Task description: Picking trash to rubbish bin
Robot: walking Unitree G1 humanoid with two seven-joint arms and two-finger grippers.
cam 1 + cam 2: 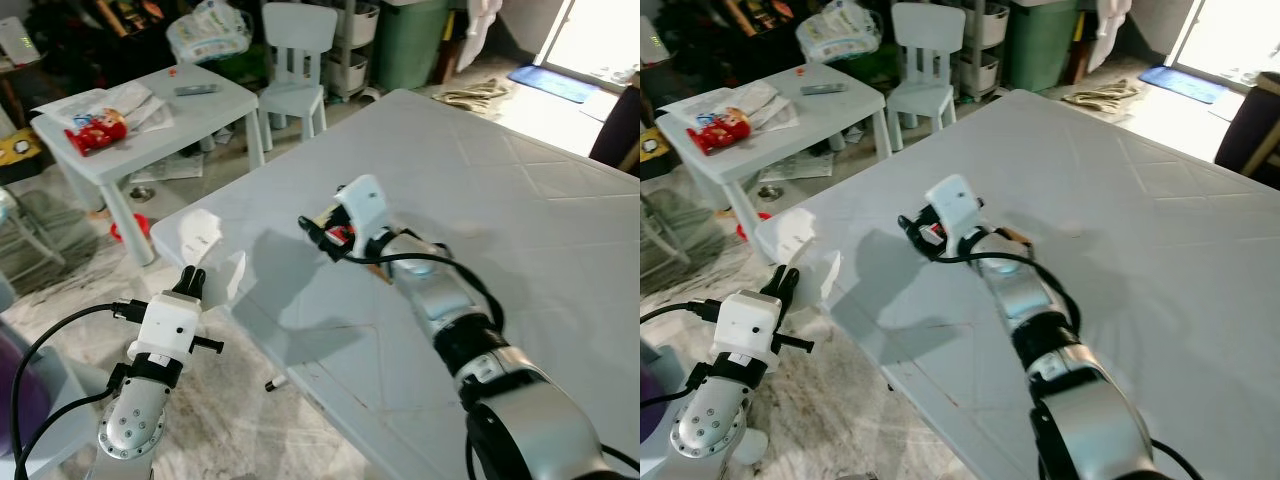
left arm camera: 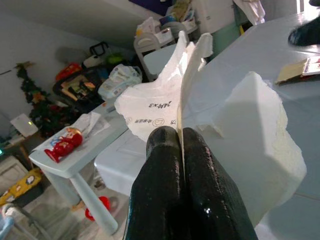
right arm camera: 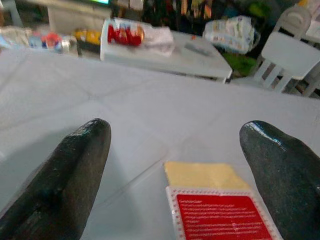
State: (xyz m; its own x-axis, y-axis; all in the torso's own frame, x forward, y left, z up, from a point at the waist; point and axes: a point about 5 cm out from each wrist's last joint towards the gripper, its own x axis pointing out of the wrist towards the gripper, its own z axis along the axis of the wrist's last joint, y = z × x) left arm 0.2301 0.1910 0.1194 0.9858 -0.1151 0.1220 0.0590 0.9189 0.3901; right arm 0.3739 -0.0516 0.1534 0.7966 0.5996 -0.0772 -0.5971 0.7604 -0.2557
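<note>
A flat red and yellow packet [image 3: 220,202] lies on the large white table [image 1: 530,200]. My right gripper [image 3: 177,135] hovers just over the packet, open, one black finger on either side of it. The same gripper [image 1: 322,238] reaches over the table's left part, and a bit of the red packet [image 1: 341,235] shows beneath it. Down by the table's left corner, my left gripper [image 2: 180,135] is shut on a crumpled white wrapper [image 2: 160,105]. That wrapper [image 1: 200,232] sticks up above the left fingers [image 1: 190,278].
A green bin [image 1: 412,45] stands at the back beyond the table. To the left are a small white table [image 1: 200,110] with a red snack bag [image 1: 95,130] and papers, and a white child's chair [image 1: 295,60]. A black-tipped table leg shows at the large table's edge.
</note>
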